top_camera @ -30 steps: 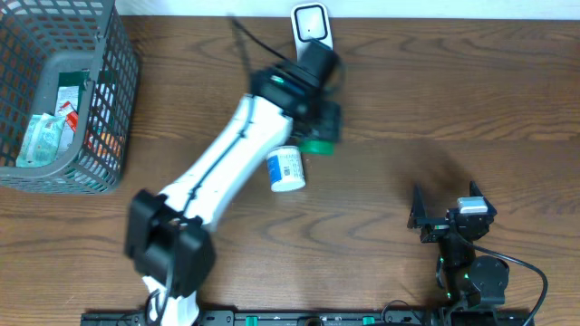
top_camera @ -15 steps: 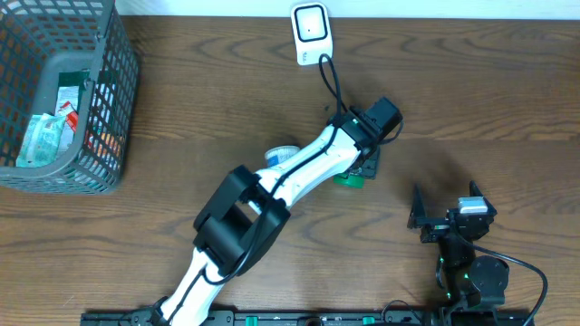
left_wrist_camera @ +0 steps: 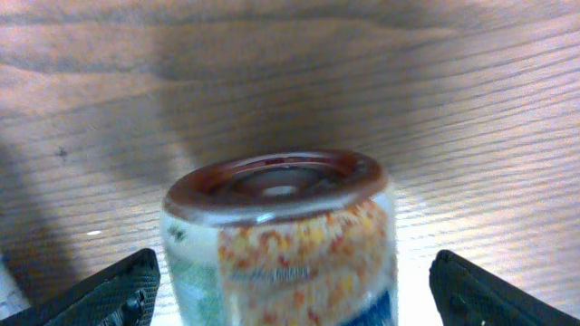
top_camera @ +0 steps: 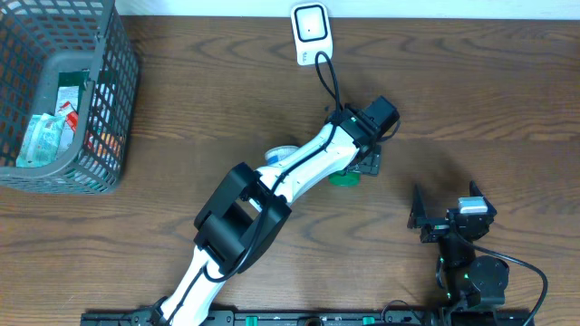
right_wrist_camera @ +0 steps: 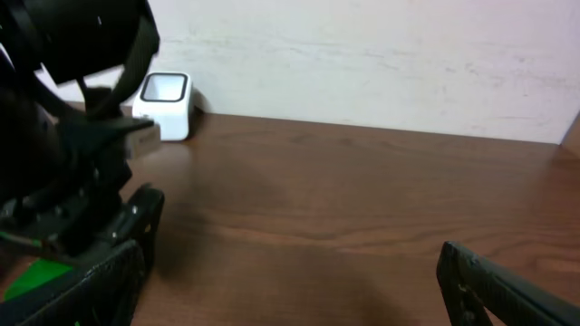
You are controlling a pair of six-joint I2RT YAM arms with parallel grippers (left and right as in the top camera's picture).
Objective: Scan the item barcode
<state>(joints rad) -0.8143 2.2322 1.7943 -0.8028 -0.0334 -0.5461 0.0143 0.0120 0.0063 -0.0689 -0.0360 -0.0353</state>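
Overhead: the left gripper (top_camera: 360, 166) has swung off from the scanner (top_camera: 310, 32), now well behind it, to the green-capped jar (top_camera: 344, 178) beneath it; left wrist: its jaws have just spread wide, clear of the jar between them; likely scanned and released; right wrist: right gripper (right_wrist_camera: 290, 281) wide, empty.

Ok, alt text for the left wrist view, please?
A small container with a brownish round end and orange-speckled label sits on the wooden table, filling the lower centre. The left gripper is open, its dark fingers at the bottom corners, clear of it.
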